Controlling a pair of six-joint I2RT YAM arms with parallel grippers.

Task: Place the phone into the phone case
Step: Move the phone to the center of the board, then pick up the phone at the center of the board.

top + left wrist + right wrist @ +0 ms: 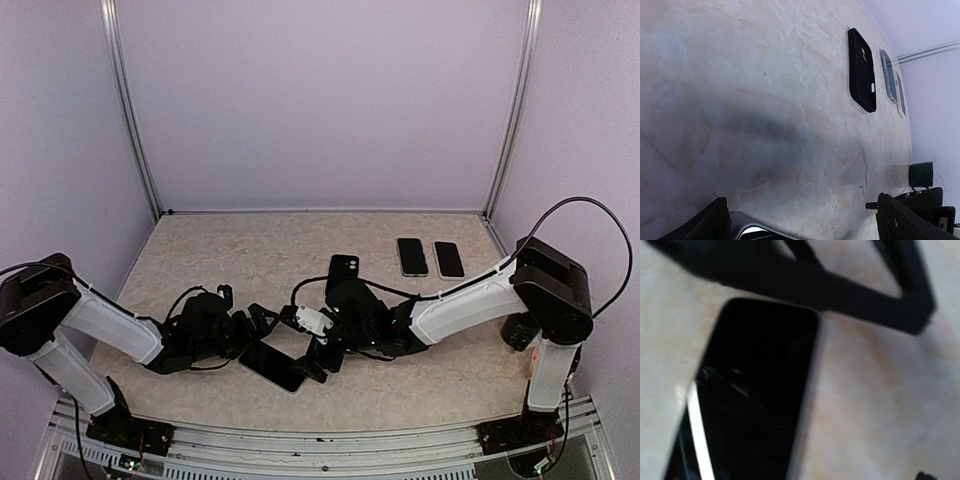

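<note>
A black phone lies screen up on the table near the front, between the two arms. In the right wrist view the phone has a pale grey rim along its edge. That rim looks like the phone's own metal edge, though I cannot tell for sure. My left gripper hovers just left of the phone, and its fingers stand wide apart, open and empty. My right gripper hangs just right of the phone, open with nothing between its jaws.
A black shell with a camera cutout lies behind the grippers, also seen as a black shell in the left wrist view. Two more phones lie side by side at the back right. Walls enclose the table.
</note>
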